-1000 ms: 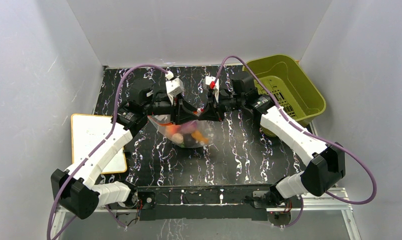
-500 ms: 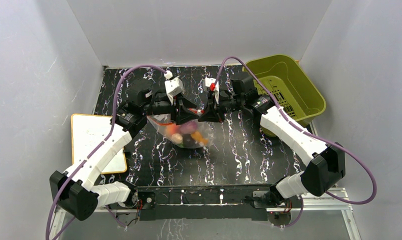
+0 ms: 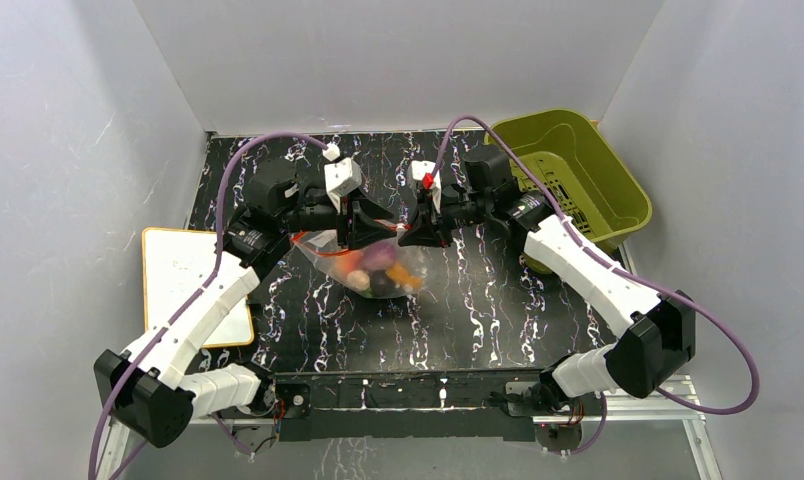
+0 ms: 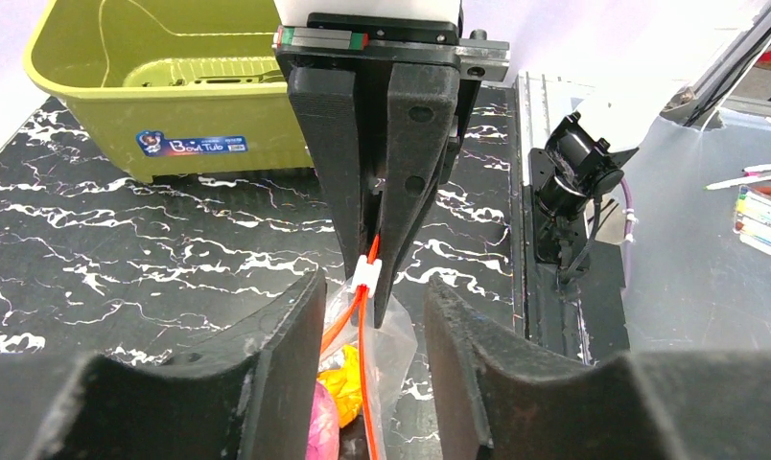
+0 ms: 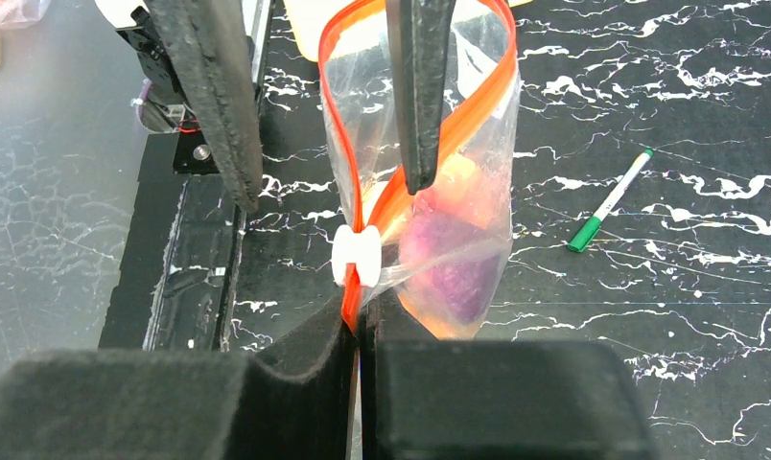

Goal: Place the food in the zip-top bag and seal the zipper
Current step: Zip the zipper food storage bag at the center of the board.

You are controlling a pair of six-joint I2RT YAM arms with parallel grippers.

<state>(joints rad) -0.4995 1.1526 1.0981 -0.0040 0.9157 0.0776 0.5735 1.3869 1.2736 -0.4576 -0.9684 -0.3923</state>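
Note:
The clear zip-top bag [image 3: 373,268] hangs between my two grippers above the marbled table, and the food [image 3: 378,265] sits inside it as orange, purple and dark pieces. My right gripper [image 5: 362,321] is shut on the end of the red-orange zipper [image 5: 362,292], just behind the white slider [image 5: 355,257]. Beyond the slider the two strips part and the mouth gapes. My left gripper [image 4: 372,286] is open, one finger on each side of the zipper [image 4: 364,383] near the slider [image 4: 364,273], with gaps on both sides. Yellow-orange and pink food [image 4: 345,388] shows below.
The olive-green basket [image 3: 578,170] stands at the back right, close behind my right arm. A white board [image 3: 193,285] lies at the table's left edge. In the right wrist view a thin white pen with a green cap [image 5: 607,203] lies on the table beside the bag.
My left gripper has risen a little, its jaws staying apart. The right gripper has kept its hold, and the bag has barely shifted.

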